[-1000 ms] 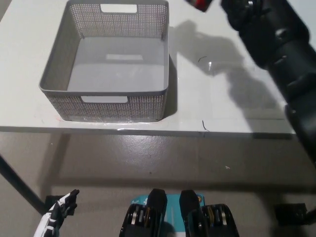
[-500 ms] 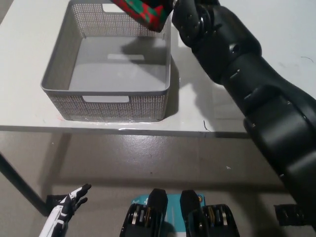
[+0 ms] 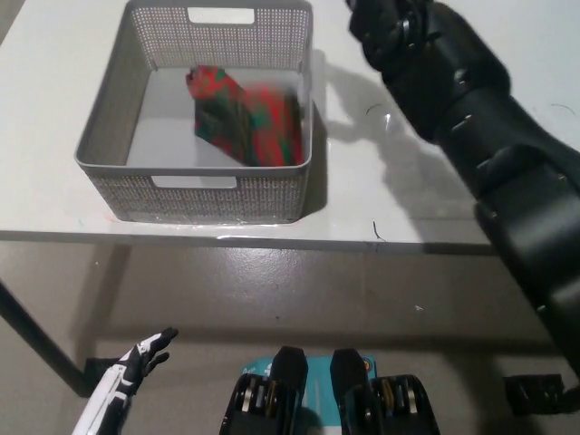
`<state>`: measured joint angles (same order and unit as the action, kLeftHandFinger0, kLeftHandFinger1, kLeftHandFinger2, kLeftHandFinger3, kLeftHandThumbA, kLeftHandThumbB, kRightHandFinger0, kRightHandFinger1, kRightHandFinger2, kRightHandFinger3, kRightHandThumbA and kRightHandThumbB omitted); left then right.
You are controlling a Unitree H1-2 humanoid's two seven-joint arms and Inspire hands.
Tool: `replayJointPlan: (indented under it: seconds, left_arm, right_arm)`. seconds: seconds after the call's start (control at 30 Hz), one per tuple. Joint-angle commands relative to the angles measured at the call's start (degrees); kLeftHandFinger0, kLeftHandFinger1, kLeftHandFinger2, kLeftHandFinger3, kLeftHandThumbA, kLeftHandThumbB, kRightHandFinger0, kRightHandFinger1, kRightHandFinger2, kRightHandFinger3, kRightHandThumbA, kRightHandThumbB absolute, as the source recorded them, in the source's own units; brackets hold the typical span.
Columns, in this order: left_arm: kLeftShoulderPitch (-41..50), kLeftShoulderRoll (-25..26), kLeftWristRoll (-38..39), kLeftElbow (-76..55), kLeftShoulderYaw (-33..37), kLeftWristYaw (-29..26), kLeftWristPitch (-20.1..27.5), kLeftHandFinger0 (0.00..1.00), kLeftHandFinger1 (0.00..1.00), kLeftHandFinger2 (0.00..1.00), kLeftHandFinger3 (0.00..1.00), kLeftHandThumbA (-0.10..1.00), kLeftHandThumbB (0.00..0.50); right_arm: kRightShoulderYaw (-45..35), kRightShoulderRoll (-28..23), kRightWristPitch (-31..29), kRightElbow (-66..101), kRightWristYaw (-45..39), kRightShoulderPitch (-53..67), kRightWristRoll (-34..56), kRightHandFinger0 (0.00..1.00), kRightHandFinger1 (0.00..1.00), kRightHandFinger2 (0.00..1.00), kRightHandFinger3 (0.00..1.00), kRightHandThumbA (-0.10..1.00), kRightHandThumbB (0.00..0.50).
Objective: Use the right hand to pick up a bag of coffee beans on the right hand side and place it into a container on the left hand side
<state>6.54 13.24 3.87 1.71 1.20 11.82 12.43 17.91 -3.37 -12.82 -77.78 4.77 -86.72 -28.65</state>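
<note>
The red and green coffee bag (image 3: 246, 116) lies tilted and motion-blurred inside the grey mesh basket (image 3: 109, 136), toward its right wall. My black right hand (image 3: 388, 29) is up at the picture's top edge, to the right of the basket's far right corner, apart from the bag and holding nothing. Its arm (image 3: 489, 154) runs down to the lower right across the white table (image 3: 399, 208). My white left hand (image 3: 136, 364) hangs low at the bottom left, below the table, with fingers spread.
The basket stands near the table's front edge (image 3: 272, 237), left of centre. A table leg (image 3: 32, 340) slants down at the lower left over the grey floor. Small dark marks (image 3: 374, 231) dot the tabletop.
The bag has left my right hand and dropped into the basket. My right hand has pulled back to the right, away from above the basket. The left hand has risen slightly.
</note>
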Motion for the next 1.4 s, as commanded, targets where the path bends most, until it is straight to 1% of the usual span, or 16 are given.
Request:
replayJointPlan:
  seconds: [0.0,0.17,0.27,0.37,0.4,0.47,0.53,0.63,0.7,0.83,0.93,1.07,1.1,1.2,1.27,1.37]
  left_arm:
    - [-1.0,0.92,-1.66,-2.26,0.84,0.73,-0.65,1.0,1.0,1.0,1.0,1.0,0.281]
    - [-1.78,0.87,-2.37,-1.74,1.39,0.75,-0.01,1.0,1.0,1.0,1.0,1.0,0.268]
    - [-2.26,0.85,-2.49,-1.04,1.58,0.71,1.1,1.0,1.0,1.0,1.0,1.0,0.233]
    - [-2.58,0.89,-2.61,-1.19,1.74,0.61,0.52,1.0,1.0,1.0,1.0,1.0,0.241]
    - [-2.59,0.95,-2.76,-1.08,1.85,0.59,0.81,1.0,1.0,1.0,1.0,1.0,0.24]
    - [-2.65,1.14,-2.29,-1.4,1.91,0.9,-0.09,1.0,1.0,1.0,1.0,1.0,0.243]
    - [-2.36,1.41,-1.17,-1.95,2.0,1.55,-1.17,1.0,1.0,1.0,1.0,1.0,0.202]
    - [-2.45,1.21,-2.15,-1.79,2.12,1.01,-0.78,1.0,1.0,1.0,1.0,1.0,0.166]
    - [-2.7,0.97,-2.05,-1.45,2.18,0.94,-0.88,1.0,1.0,1.0,1.0,1.0,0.174]
    - [-2.59,0.64,-1.74,-1.18,2.17,0.86,-1.15,1.0,1.0,1.0,1.0,1.0,0.186]
    - [-2.48,0.59,-2.03,-0.77,1.93,0.47,-0.85,1.0,1.0,1.0,1.0,1.0,0.204]
    - [-2.21,0.18,-1.77,-0.25,1.81,0.22,-0.65,1.0,1.0,1.0,1.0,1.0,0.211]
    - [-1.89,0.14,-1.7,-0.18,1.76,0.18,-0.51,1.0,1.0,1.0,1.0,1.0,0.211]
    - [-1.43,0.46,-1.07,0.23,1.21,0.23,-0.32,1.0,1.0,1.0,1.0,1.0,0.197]
    - [-1.13,0.5,-0.76,0.62,0.99,0.23,0.0,1.0,1.0,1.0,1.0,1.0,0.202]
    - [-1.24,0.36,-1.02,1.34,0.81,-0.14,0.74,1.0,1.0,1.0,1.0,1.0,0.204]
  right_arm:
    - [-1.21,-3.49,0.39,2.99,-4.75,-2.3,2.92,1.0,1.0,1.0,1.0,1.0,0.428]
    - [-0.5,-6.08,0.94,4.91,-5.51,-0.72,2.65,1.0,1.0,1.0,1.0,1.0,0.434]
    - [-0.71,-7.3,1.49,6.03,-6.26,-0.26,2.96,1.0,1.0,1.0,1.0,1.0,0.398]
    - [-1.09,-9.3,1.7,8.46,-7.16,0.53,3.42,1.0,1.0,1.0,1.0,1.0,0.374]
    - [-1.29,-9.83,1.54,9.34,-7.36,0.89,3.68,1.0,1.0,1.0,1.0,1.0,0.375]
    - [-2.41,-11.73,1.44,13.65,-8.53,2.34,4.84,1.0,1.0,1.0,1.0,1.0,0.416]
    - [-4.0,-15.17,2.58,24.99,-10.23,6.64,5.96,1.0,1.0,1.0,1.0,1.0,0.411]
    - [-8.07,-20.13,8.73,47.37,-15.56,15.63,10.23,1.0,1.0,1.0,1.0,1.0,0.401]
    - [-10.93,-22.53,13.43,61.27,-17.69,21.84,12.7,1.0,1.0,1.0,1.0,1.0,0.393]
    - [-17.51,-24.81,13.13,83.65,-16.65,38.07,21.12,1.0,1.0,1.0,1.0,1.0,0.317]
    - [-20.15,-23.74,11.65,93.88,-13.88,48.35,24.97,1.0,1.0,1.0,1.0,1.0,0.328]
    - [-20.25,-17.93,5.27,103.11,-7.43,66.43,26.87,1.0,1.0,1.0,1.0,1.0,0.292]
    - [-19.9,-17.38,4.65,103.24,-7.15,67.61,27.06,1.0,1.0,1.0,1.0,1.0,0.29]
    - [-16.37,-11.97,-5.03,98.72,-3.24,78.35,26.62,1.0,1.0,1.0,1.0,1.0,0.297]
    - [-16.12,-9.64,-6.39,96.33,-2.23,82.03,27.25,1.0,1.0,1.0,1.0,1.0,0.328]
    - [-16.14,-7.01,-11.52,89.7,-1.46,86.11,28.7,1.0,1.0,1.0,1.0,1.0,0.299]
